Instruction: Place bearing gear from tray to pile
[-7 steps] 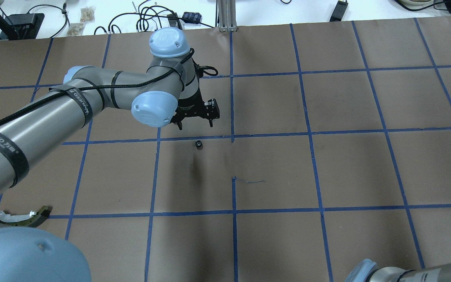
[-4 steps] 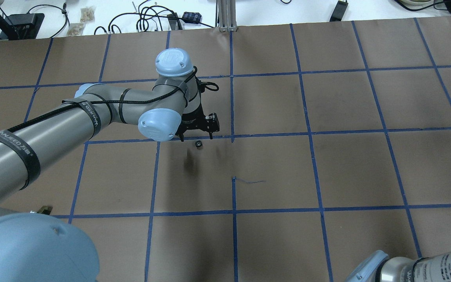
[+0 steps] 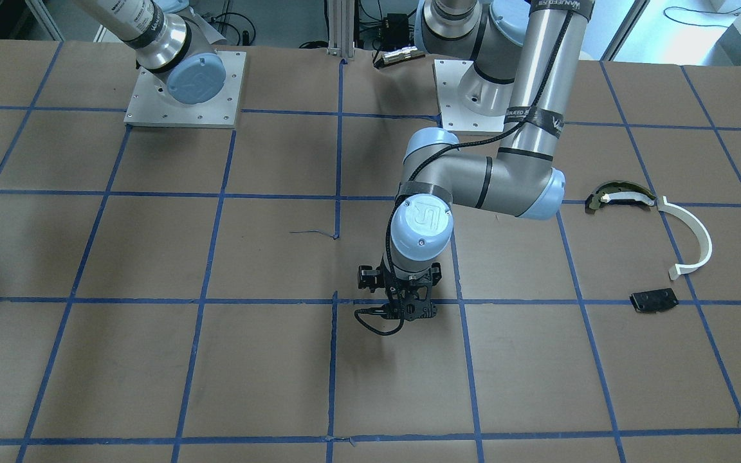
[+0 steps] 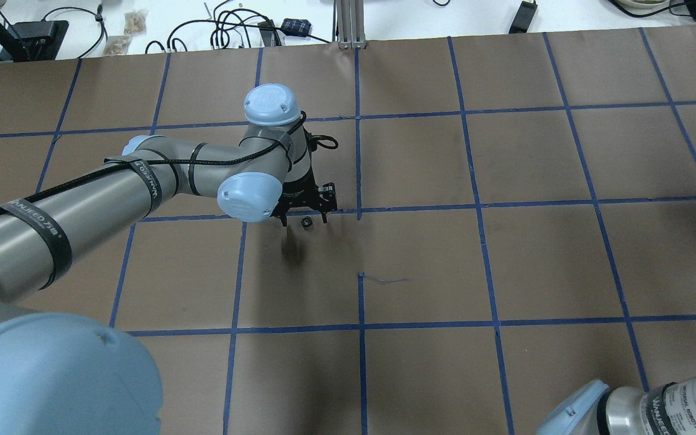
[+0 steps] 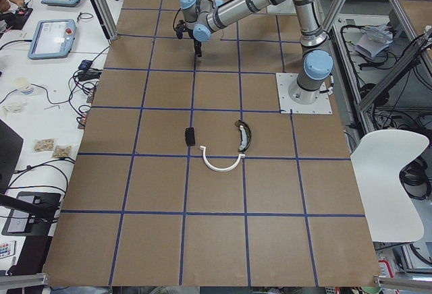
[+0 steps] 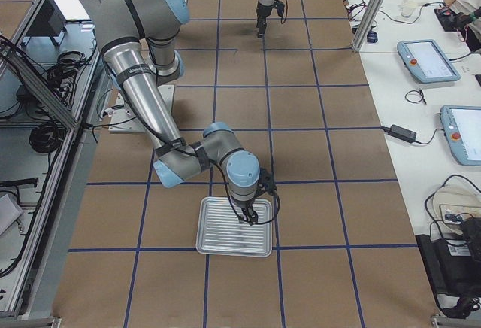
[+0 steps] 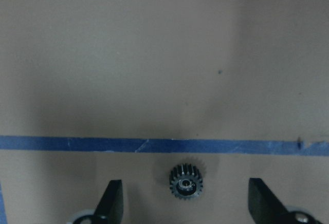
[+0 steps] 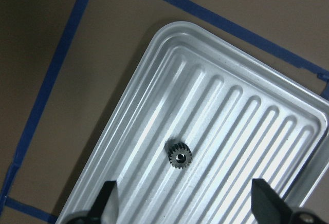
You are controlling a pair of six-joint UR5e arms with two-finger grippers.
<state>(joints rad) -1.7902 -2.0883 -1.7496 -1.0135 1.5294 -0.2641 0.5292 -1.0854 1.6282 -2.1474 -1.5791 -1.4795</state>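
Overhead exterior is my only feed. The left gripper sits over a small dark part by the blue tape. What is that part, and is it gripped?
Observer: The left wrist camera shows a toothed gear flat on the paper, between the open fingers of the left gripper, touching neither.
Operator: Where's the right gripper?
Observer: The right gripper hangs open over a ribbed metal tray holding a second gear.
Operator: And the destination?
Observer: The front-facing view shows a white half-ring, an olive-and-black shoe piece and a black plate, no gear among them.

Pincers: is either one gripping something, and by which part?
Nothing held. Left pincer open, flanking a gear on the table; right pincer open over another gear in the tray.
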